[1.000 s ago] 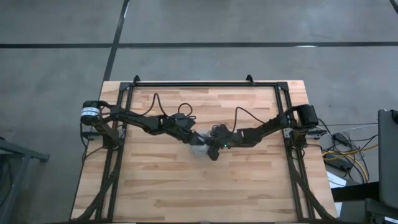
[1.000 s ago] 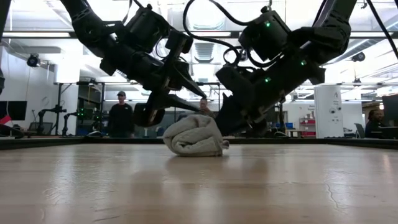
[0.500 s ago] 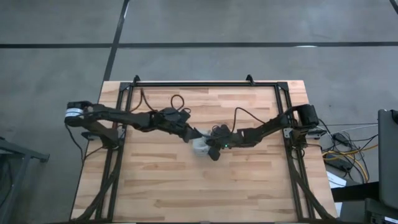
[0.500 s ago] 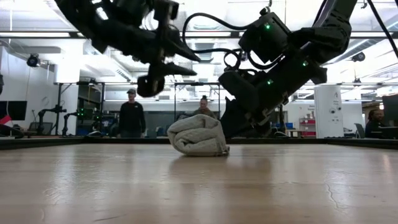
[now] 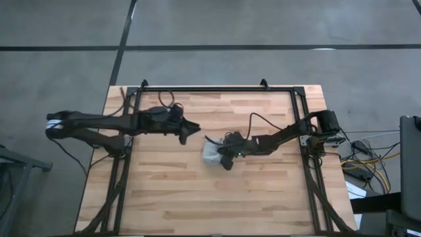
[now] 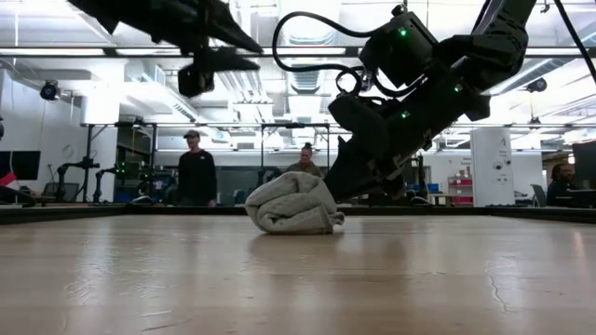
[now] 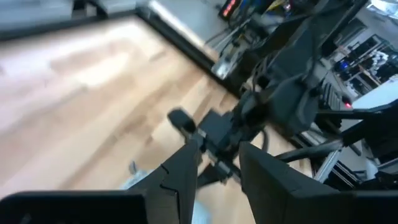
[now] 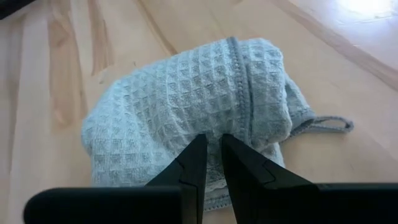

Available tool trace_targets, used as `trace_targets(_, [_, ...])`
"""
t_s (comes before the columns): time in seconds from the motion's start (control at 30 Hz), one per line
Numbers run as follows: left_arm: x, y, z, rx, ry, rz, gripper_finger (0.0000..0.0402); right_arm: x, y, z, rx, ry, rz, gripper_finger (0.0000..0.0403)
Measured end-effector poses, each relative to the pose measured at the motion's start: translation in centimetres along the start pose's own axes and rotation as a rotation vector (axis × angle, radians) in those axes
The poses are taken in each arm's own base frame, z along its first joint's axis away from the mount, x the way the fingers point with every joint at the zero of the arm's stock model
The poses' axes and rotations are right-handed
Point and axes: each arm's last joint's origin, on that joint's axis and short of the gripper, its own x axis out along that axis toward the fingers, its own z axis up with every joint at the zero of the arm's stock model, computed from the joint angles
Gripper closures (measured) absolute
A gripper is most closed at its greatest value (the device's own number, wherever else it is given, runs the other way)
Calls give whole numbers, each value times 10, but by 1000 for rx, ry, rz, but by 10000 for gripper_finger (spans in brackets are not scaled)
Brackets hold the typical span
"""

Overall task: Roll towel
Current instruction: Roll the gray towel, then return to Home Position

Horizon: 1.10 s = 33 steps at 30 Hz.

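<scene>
The towel [image 5: 211, 153] sits rolled in a lump near the table's [image 5: 197, 204] middle; the right gripper [image 8: 211, 158], fingers almost pressed together, seems to pinch its edge from three o'clock; the left gripper [image 5: 191, 129], half spread and empty, hangs at ten o'clock, farther off.

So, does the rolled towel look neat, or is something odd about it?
Not quite neat. The towel lies as a lumpy bundle on the table, not a tight roll, and a thin hanging loop sticks out at one side. The right gripper is nearly shut at its edge; the left gripper is raised away.
</scene>
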Motion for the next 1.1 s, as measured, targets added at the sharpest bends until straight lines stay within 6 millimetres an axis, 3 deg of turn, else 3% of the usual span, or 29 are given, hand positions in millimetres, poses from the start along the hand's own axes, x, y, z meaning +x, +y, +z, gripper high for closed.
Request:
trace_targets(0.33, [-38,-11,19,120,-148,-55,280,-8,6,7,1,-32,27,353])
trace_targets(0.7, [-43,-10,18,220,-134,-38,280,-31,14,28,-35,-116,73,353])
trace_targets(0.87, [-43,-8,16,417,-110,-14,280,-55,22,46,-97,-207,119,353])
trace_targets(1.1, [-43,-7,12,432,-71,-17,280,-107,30,78,-190,-386,186,353])
